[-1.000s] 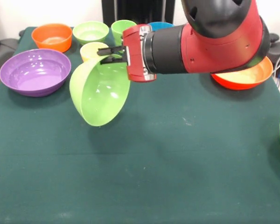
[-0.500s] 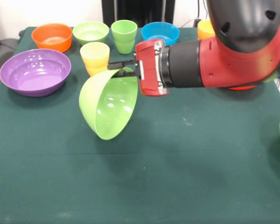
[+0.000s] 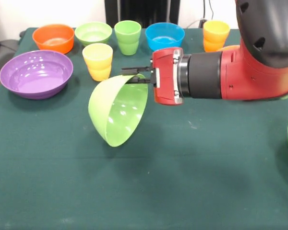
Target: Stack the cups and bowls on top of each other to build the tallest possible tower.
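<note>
Above the middle of the green table [image 3: 182,191], your gripper [image 3: 137,74] is clamped on the rim of a large light green bowl [image 3: 119,111], which hangs tipped on its side with its opening facing you and toward the arm's side, clear of the cloth. Over the last second the arm has carried the bowl to the picture's right and slightly lower, uncovering the blue bowl [image 3: 164,35] and the orange-yellow cup [image 3: 215,34] behind it (both were at least partly hidden before). That suggests you are moving the bowl toward an open spot on the cloth; no tower exists yet. The bowl dangles below and to the left of the fingers, pinched only at its upper edge. The yellow cup [image 3: 98,61] stands just behind it; the purple bowl [image 3: 36,73] sits well apart.
</note>
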Robot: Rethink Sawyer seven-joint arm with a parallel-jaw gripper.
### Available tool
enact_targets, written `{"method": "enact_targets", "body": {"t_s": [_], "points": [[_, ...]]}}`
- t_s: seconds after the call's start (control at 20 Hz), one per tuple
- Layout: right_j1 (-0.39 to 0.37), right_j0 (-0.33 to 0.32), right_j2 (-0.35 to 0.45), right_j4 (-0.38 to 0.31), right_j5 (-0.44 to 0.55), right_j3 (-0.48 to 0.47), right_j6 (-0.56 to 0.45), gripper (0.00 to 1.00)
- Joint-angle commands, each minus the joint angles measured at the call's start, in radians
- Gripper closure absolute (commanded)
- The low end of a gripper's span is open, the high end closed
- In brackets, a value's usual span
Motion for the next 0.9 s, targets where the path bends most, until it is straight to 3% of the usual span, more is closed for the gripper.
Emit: {"method": "enact_targets", "body": {"t_s": [0.05,0.3,0.35,0.9], "points": [[0.069,0.002,0.036,0.010,0.115,-0.095,-0.064,1.00],[0.058,-0.008,0.057,0.072,0.128,-0.079,-0.011,1.00],[0.059,-0.006,0.050,0.079,0.129,-0.079,-0.012,0.00],[0.016,-0.043,0.056,0.200,0.073,-0.012,0.018,0.00]]}}
